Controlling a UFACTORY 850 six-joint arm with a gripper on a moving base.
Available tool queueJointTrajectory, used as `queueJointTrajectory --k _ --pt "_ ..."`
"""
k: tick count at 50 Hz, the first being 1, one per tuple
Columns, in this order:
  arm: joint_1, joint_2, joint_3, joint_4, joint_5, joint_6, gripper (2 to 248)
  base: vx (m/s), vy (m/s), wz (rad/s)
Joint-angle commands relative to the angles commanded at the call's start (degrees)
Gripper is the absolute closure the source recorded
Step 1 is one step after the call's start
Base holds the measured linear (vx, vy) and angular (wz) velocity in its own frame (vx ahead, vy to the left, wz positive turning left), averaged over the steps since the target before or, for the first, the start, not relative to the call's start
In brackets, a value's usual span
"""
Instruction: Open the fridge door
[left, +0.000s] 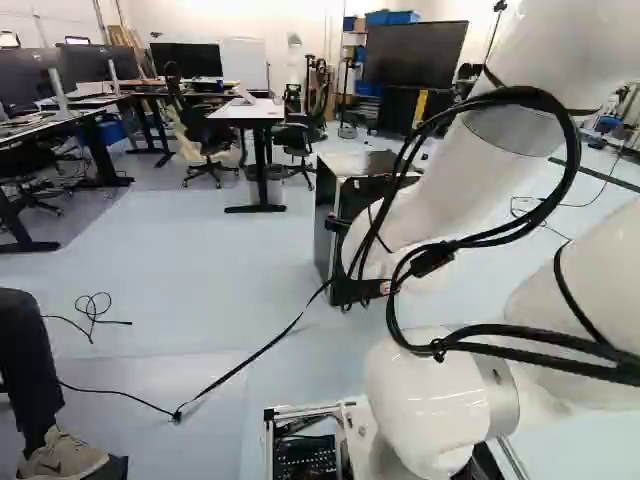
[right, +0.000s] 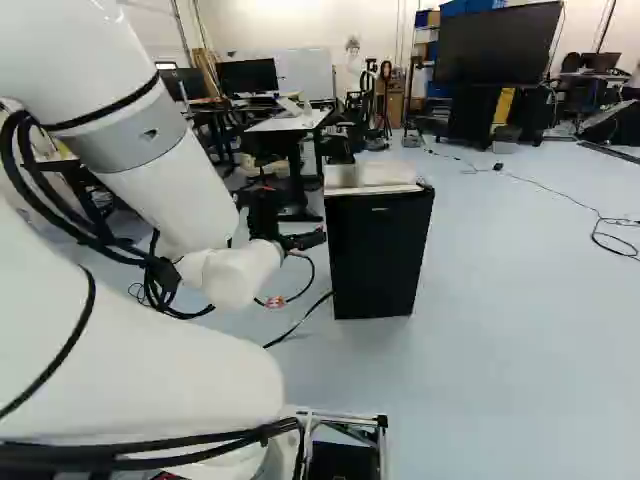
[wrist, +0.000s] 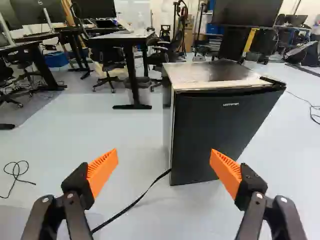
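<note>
Our claw (wrist: 164, 156) is wide open, holding nothing. The mini fridge (wrist: 200, 73) sits ahead, toward one o'clock. We should hook the black door (wrist: 215, 135) by its edge nearest twelve o'clock and pull slowly.

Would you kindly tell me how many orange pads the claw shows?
2, facing each other across the open claw: one pad on the side nearer the black strap, the other partly in front of the fridge in the wrist view. Neither looks hidden.
</note>
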Motion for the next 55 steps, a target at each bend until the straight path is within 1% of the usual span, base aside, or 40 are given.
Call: queueJointTrajectory --k 30,55 --pt "0.0 -0.2 -0.2 0.0 0.0 0.0 3 0.000 0.000 0.000" --pt "0.0 -3.3 -2.8 0.0 0.0 0.0 3 0.000 0.000 0.000"
